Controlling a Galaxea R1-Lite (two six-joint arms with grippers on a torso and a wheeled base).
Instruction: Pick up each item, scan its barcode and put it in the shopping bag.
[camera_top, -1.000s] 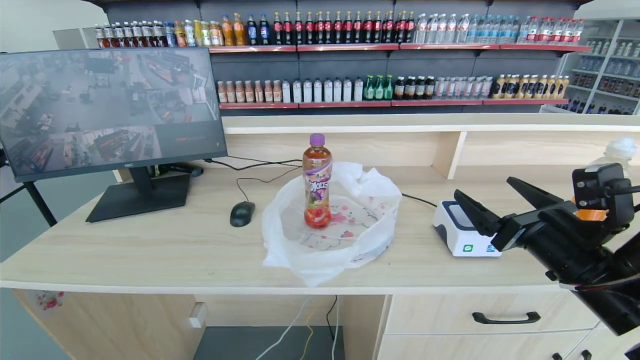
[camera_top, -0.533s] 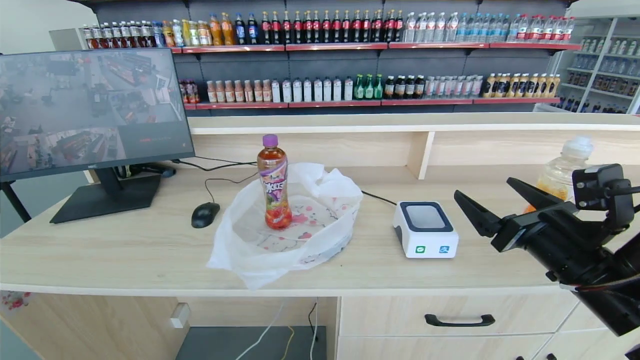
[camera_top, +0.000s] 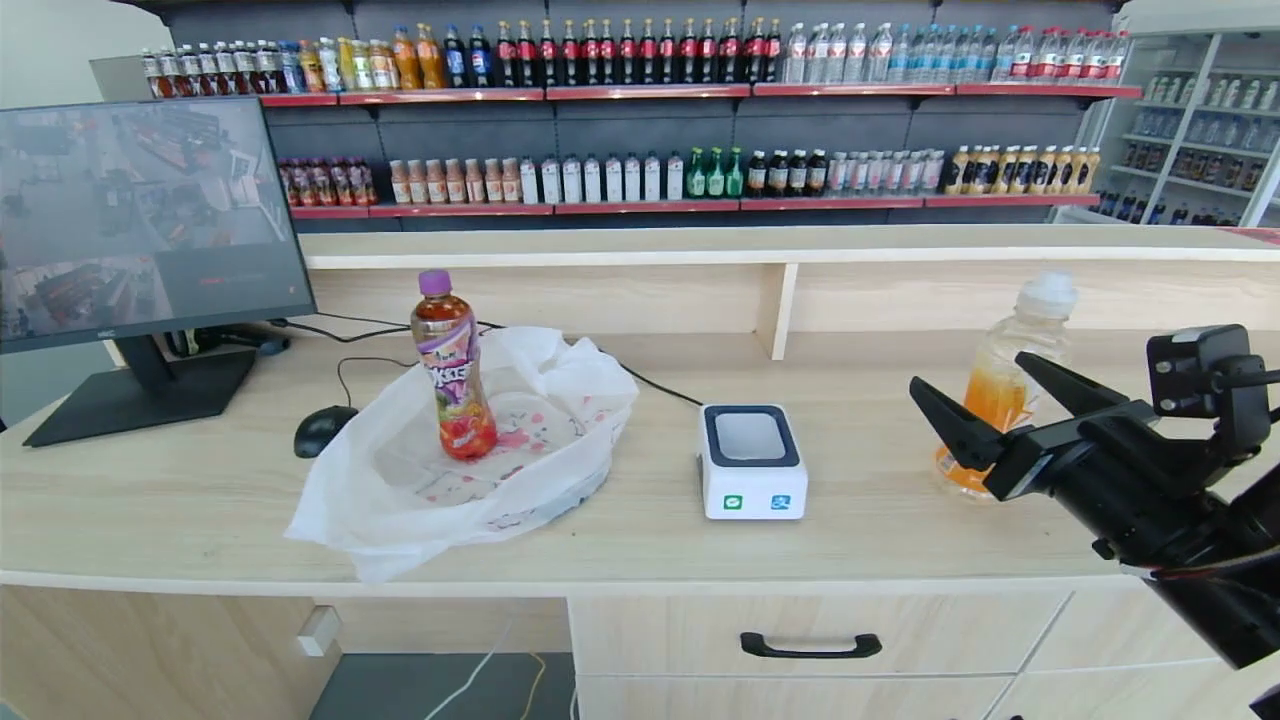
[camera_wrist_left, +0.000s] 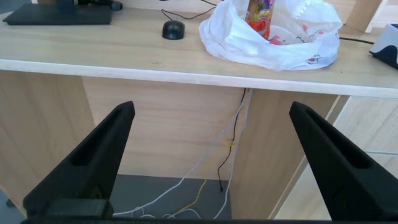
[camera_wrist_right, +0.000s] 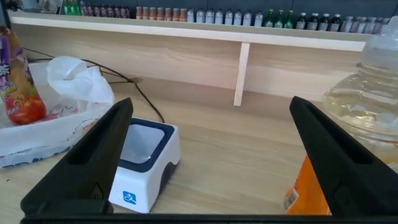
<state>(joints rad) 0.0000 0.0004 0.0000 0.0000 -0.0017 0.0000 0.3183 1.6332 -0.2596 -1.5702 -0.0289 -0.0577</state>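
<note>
A red-drink bottle with a purple cap (camera_top: 452, 370) stands upright inside the white shopping bag (camera_top: 400, 495) on the wooden counter (camera_top: 860, 540). To its right sits the white barcode scanner (camera_top: 750, 462), window up. An orange-juice bottle with a white cap (camera_top: 1000, 390) stands at the counter's right. My right gripper (camera_top: 968, 372) hovers open in front of that bottle, not touching it. The right wrist view has the right gripper (camera_wrist_right: 211, 106), the scanner (camera_wrist_right: 143, 162) and the juice bottle (camera_wrist_right: 367, 124). My left gripper (camera_wrist_left: 211, 111) hangs open and empty below counter height, facing the counter's front panel.
A monitor (camera_top: 140, 220) and a black mouse (camera_top: 318, 430) occupy the counter's left, with cables running behind the bag. A raised ledge (camera_top: 780, 245) with a divider backs the counter. Drawers with a black handle (camera_top: 810, 647) lie below. Drink shelves line the far wall.
The whole head view has slid left, so the camera has moved right. The orange-juice bottle has come into fuller view behind the right gripper, which stays open.
</note>
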